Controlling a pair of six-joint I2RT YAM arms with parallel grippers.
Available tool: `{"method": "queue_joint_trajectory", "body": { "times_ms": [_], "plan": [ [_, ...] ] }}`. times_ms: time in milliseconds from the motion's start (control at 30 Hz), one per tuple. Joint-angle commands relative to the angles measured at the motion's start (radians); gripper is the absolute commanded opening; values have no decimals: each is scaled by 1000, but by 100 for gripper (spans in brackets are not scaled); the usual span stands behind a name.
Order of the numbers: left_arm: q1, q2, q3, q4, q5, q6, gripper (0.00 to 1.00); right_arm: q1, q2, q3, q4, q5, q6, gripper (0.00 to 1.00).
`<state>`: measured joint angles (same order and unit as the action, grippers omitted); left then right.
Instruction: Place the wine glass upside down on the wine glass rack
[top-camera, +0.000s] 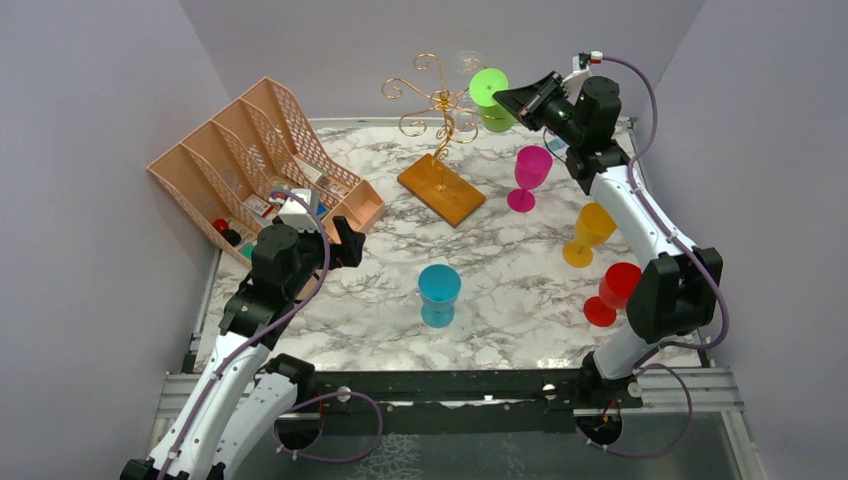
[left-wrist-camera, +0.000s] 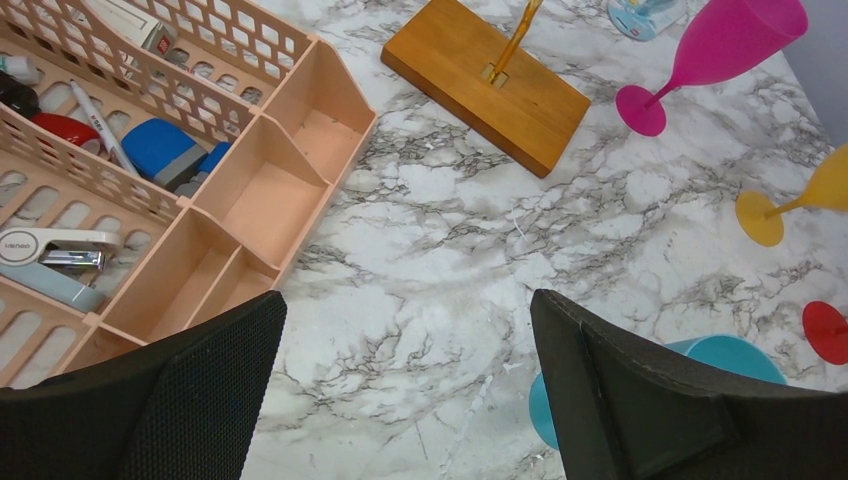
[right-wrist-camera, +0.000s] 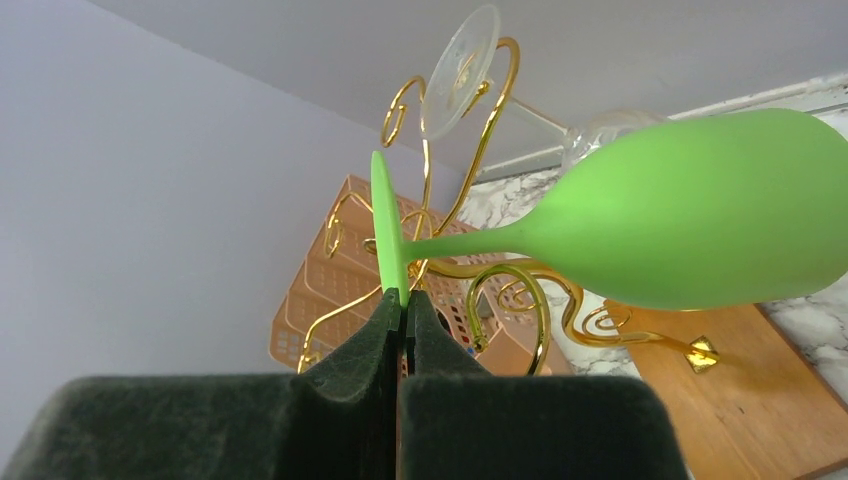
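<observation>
My right pincer (right-wrist-camera: 403, 300) clamps the foot rim of the lime-green plastic wine glass (right-wrist-camera: 700, 210), leaving its stem free for the gold scrolled wire rack (top-camera: 440, 188); my left pincer (left-wrist-camera: 410, 330) hangs wide.

Right gripper (top-camera: 503, 97) raised over the far right of the bench (top-camera: 370, 300), foot of the wine glass (top-camera: 489, 92) pinched in it, bowl out to its right in the wrist view. Just beyond the gripper, the wine glass rack (top-camera: 437, 110), with a hanging glass (top-camera: 467, 62) on an upper scroll above. Back along the robot arm, upright on the bench: first glass (top-camera: 530, 175), second glass (top-camera: 588, 233), third glass (top-camera: 612, 293). Left of the left gripper (top-camera: 345, 240), the organiser (top-camera: 265, 150); just to its right, a lone glass (top-camera: 439, 293); ahead, the rack's base (top-camera: 441, 188).
</observation>
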<state>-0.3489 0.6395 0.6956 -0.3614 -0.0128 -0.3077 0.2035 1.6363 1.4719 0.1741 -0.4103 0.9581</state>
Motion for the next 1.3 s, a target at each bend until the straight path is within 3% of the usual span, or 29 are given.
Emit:
{"method": "queue_joint_trajectory", "body": {
  "times_ms": [0,500,1267],
  "plan": [
    [-2,-8,-8,29,-25,17,99,-6,8,33,24,-68,14,1],
    [-2,-2,-11,31,-28,18,99,-6,8,36,6,-166,-2,1],
    [-2,-11,-19,29,-31,22,99,-42,-91,-92,-20,-125,32,1]
  ]
}}
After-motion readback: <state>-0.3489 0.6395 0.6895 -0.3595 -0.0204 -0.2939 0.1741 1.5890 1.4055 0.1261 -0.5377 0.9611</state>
